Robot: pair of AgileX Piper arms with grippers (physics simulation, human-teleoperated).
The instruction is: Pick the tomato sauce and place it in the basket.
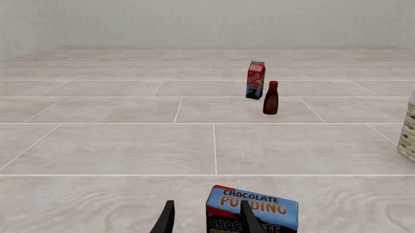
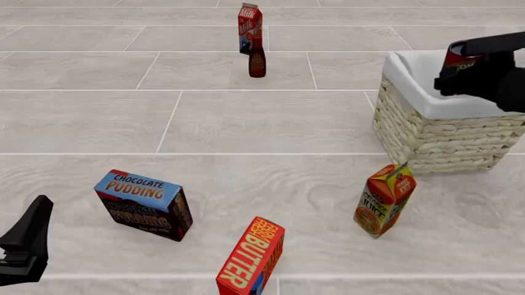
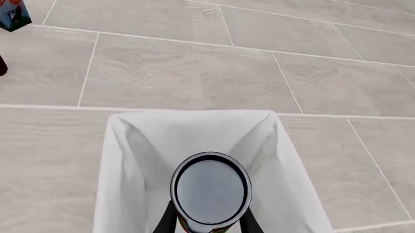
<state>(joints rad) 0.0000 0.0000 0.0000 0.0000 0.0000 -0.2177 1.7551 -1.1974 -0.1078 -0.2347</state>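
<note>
Tomato sauce [image 3: 211, 191] was clamped between the fingers of the right end effector [image 3: 209, 224], held in the air above the basket [image 2: 434, 132]. Right wrist view looked straight down on its grey lid, with the white cloth lining all around it. In the front view the can [image 2: 458, 56] showed its dark red side and part of its label at the left of the dark right end effector [image 2: 456, 69], over about the middle of the basket. Can't tell from that angle how far it sat above the lining.

Basket stood on the counter [image 2: 271, 123] at the right, wicker wall facing the camera, white lining folded over the rim.

Left end effector [image 1: 206, 218] was low at the near left of the counter, fingers apart, nothing between them. Chocolate pudding box [image 2: 144, 204] lay just beyond it; one fingertip overlapped the box in the left wrist view, contact unclear.

Other items: butter box [image 2: 251, 258] at near centre, tilted; orange juice carton [image 2: 385, 199] leaning, just in front of the basket, apart from it. Milk carton [image 2: 249, 20] and dark brown bottle [image 2: 257, 60] stood upright at the far centre, close together, well apart from the basket.
</note>
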